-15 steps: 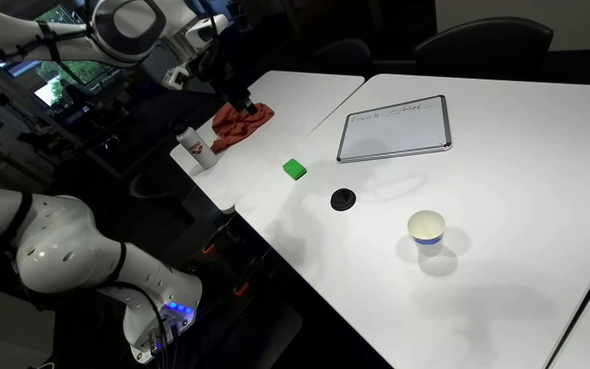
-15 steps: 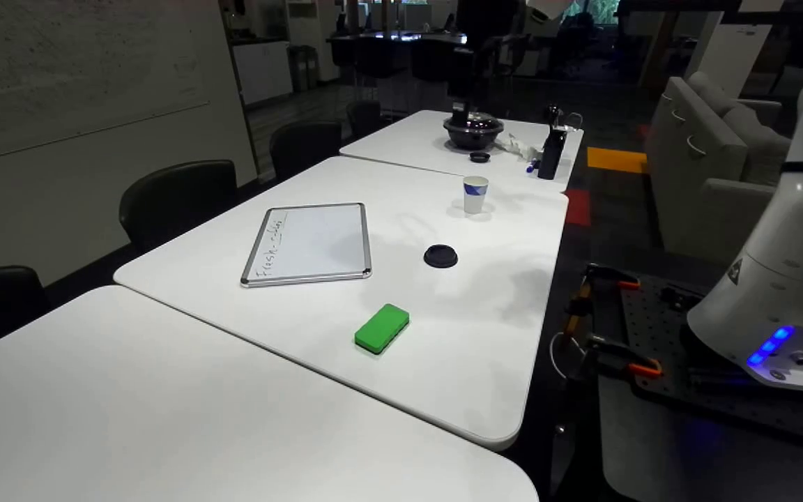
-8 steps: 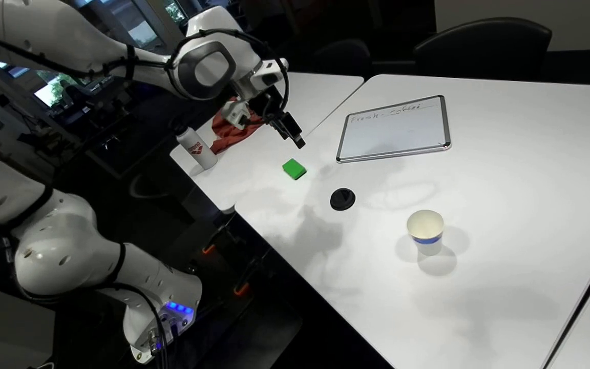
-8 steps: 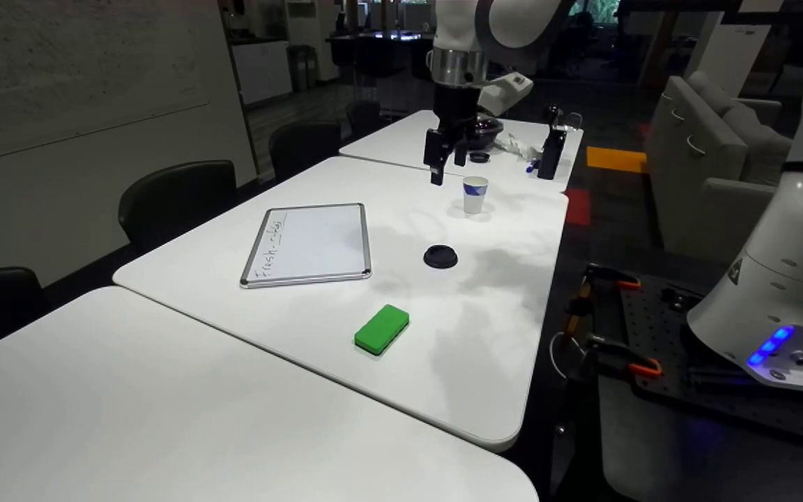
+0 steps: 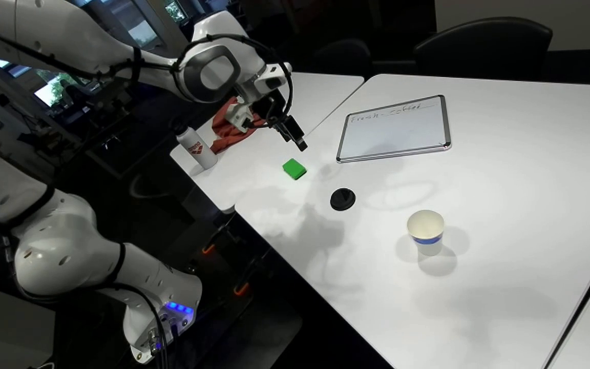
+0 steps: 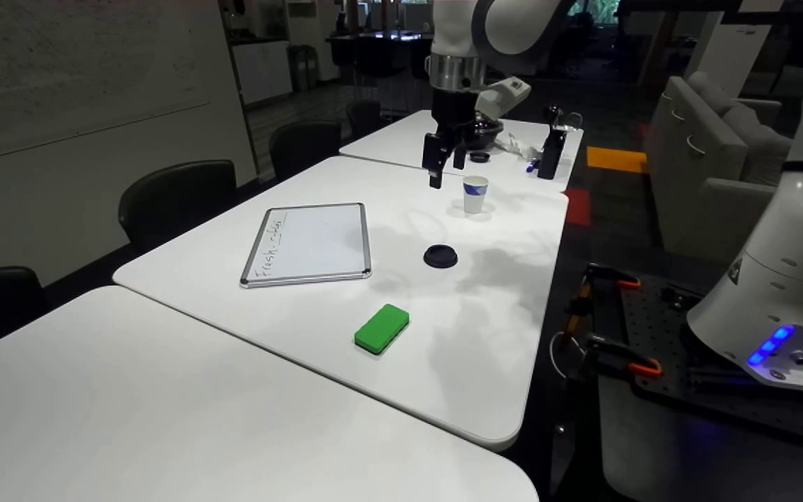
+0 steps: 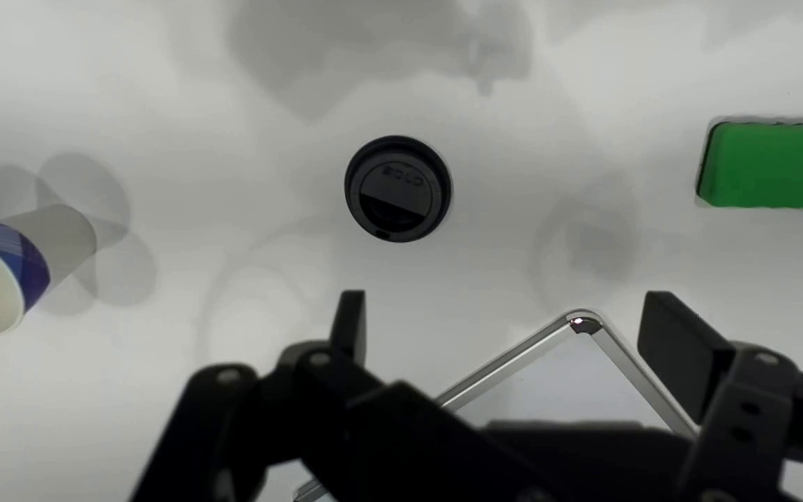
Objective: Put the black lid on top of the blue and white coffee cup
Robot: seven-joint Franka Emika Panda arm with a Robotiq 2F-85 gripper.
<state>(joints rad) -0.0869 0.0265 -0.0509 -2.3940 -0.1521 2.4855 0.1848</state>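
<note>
The black lid [image 7: 399, 189] lies flat on the white table; it shows in both exterior views [image 5: 343, 199] [image 6: 440, 256]. The blue and white coffee cup [image 7: 60, 240] stands upright with its open top uncovered, at the left edge of the wrist view, and in both exterior views [image 5: 426, 230] [image 6: 474, 195]. My gripper [image 7: 502, 314] is open, with nothing between its fingers [image 7: 684, 352]. It hangs well above the table, also seen in an exterior view [image 6: 447, 174]. In the wrist view the lid lies ahead of the fingertips, nearer the left finger.
A green eraser block [image 6: 382, 329] lies near the lid. A framed whiteboard [image 5: 395, 129] lies below the gripper in the wrist view [image 7: 569, 383]. A white bottle [image 5: 197, 148] and red cloth [image 5: 228, 128] are near the table's end. A dark bowl [image 6: 488, 132] stands on the far table.
The arm has swung in over the table from the side and sunk clearly in the last second. The lid, cup and eraser have not moved.
</note>
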